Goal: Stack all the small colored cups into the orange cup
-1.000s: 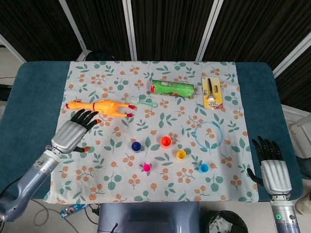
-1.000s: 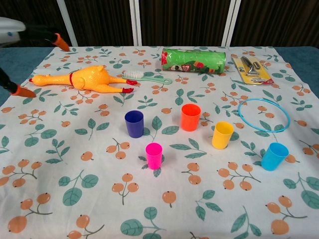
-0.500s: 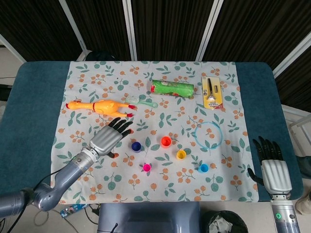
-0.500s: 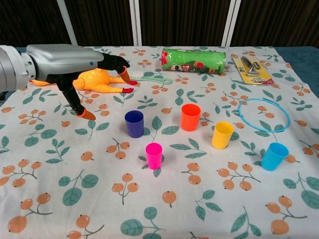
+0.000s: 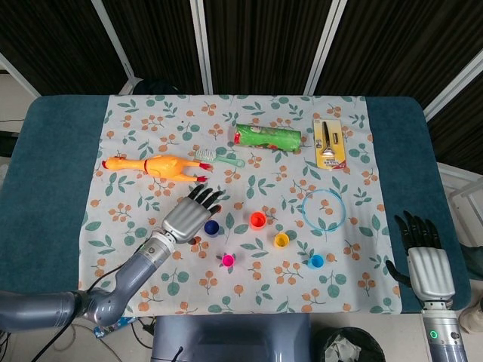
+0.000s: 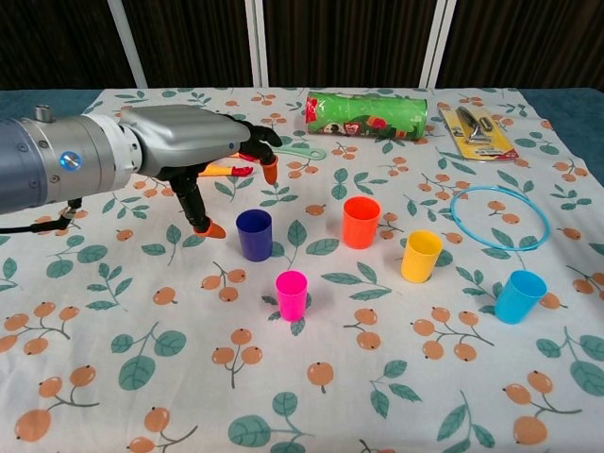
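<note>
The rubber chicken (image 5: 155,166) is seen whole from the head view, but in the chest view it is almost wholly hidden behind the left hand (image 6: 193,142). That hand is held just beside the dark blue cup (image 6: 254,234), fingers spread, nothing grasped, the cup not touched. The right hand (image 5: 427,260) is caught only by the head view, at the table's near right edge, fingers apart and empty, its forearm cut off by the frame.

The orange cup (image 6: 360,222) is found upright mid-cloth, with the yellow cup (image 6: 420,256), light blue cup (image 6: 519,296) and pink cup (image 6: 292,294) standing apart around it; none is stacked. The green canister (image 6: 365,113) carries printed figures, but no writing can be read. The carded tool (image 5: 329,142) is likewise too small to read. The blue ring (image 5: 323,209) is lying flat.
</note>
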Robot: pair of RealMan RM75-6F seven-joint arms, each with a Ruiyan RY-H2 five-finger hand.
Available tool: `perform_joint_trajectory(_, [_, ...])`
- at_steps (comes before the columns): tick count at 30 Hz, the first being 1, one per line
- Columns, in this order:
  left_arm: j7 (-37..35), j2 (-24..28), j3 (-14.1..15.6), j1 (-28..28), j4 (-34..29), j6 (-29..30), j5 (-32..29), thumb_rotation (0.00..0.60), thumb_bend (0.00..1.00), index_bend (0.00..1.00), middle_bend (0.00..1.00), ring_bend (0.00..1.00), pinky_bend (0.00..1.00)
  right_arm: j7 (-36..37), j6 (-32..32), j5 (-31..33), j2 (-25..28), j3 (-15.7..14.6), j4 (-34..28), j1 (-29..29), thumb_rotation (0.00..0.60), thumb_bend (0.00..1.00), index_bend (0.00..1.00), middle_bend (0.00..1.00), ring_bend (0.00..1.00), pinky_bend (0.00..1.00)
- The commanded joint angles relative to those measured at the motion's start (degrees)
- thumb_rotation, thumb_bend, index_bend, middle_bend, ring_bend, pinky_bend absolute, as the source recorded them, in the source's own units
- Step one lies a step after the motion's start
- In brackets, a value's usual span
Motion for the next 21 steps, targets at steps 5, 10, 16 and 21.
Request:
perform_joint_trajectory(5, [1.5,-1.8,1.5,-2.1,1.4,0.7,-3.0,0.600,0.18,0.31,0.01,0.00,0.00,0.3,0.4,0.0,0.1,0.2,-0.2,-0.1,0.600,0.34,0.00,0.00,0.00,0.04])
perform_joint_trajectory(10, [1.4,-2.8,2.2,-2.9,2.8,1.1,-4.0,0.600,0.18,0.35,0.02,0.00,0.00,0.2,0.6,-0.2,0.2,0.1,-0.4,-0.2,0.600,0.34,0.00,0.00,0.00,0.04])
perform_joint_trajectory(16, [1.2,-3.4,2.9,-3.7,3.7,1.6,-4.3,0.600,0.20,0.37,0.03,0.00,0.00,0.3,0.4,0.2,0.0,0.3,-0.2,-0.1,0.600,0.34,0.00,0.00,0.00,0.04])
perform_joint_trajectory(21, [1.4,-4.0,3.4,-4.4,4.2,1.8,-4.6,0.600,0.20,0.38,0.03,0.00,0.00,0.3,0.3,0.3,0.0,0.3,-0.2,-0.1,0.600,0.34,0.00,0.00,0.00,0.04])
